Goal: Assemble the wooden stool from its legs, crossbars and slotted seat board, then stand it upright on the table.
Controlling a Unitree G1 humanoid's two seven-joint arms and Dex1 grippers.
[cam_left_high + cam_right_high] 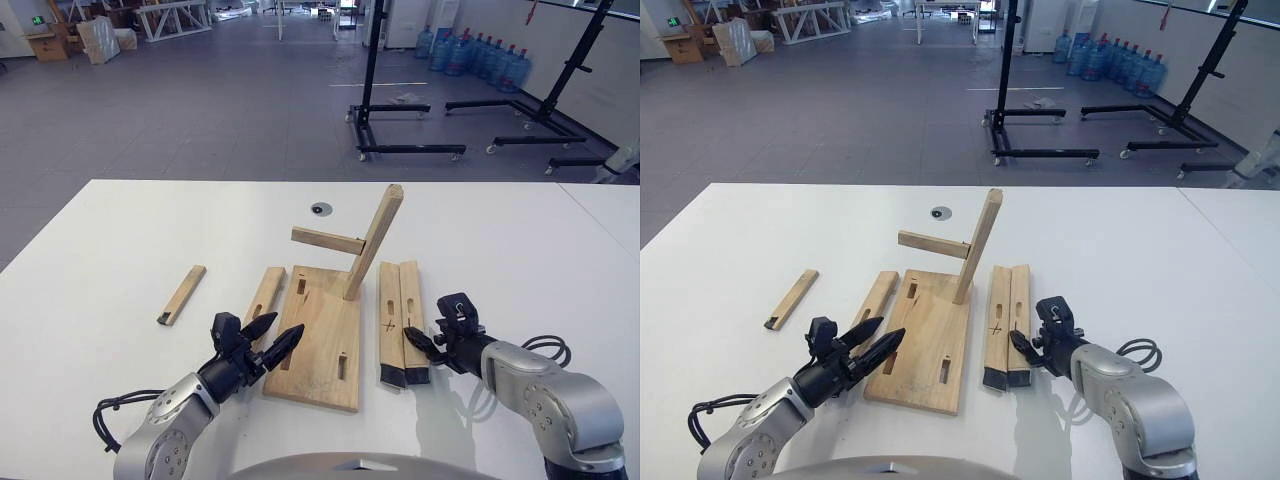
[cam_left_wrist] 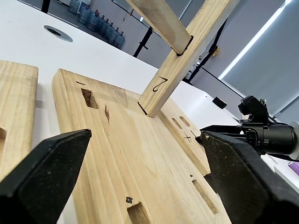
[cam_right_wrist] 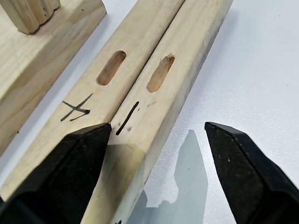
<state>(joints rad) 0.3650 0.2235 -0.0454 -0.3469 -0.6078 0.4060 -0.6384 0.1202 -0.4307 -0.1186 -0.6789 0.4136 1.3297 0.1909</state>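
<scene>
My right claw [image 3: 158, 126], spread around the outer pale slotted wooden leg [image 3: 187, 42], should centre, then pinch squarely.

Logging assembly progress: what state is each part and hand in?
seat board: lying flat
standing leg: tilted, seated in board slot
crossbar: plugged into that leg
paired legs: lying loose, touching
left plank: lying loose beside board
short stick: lying loose, apart
left hand: open
right hand: open over paired legs
</scene>
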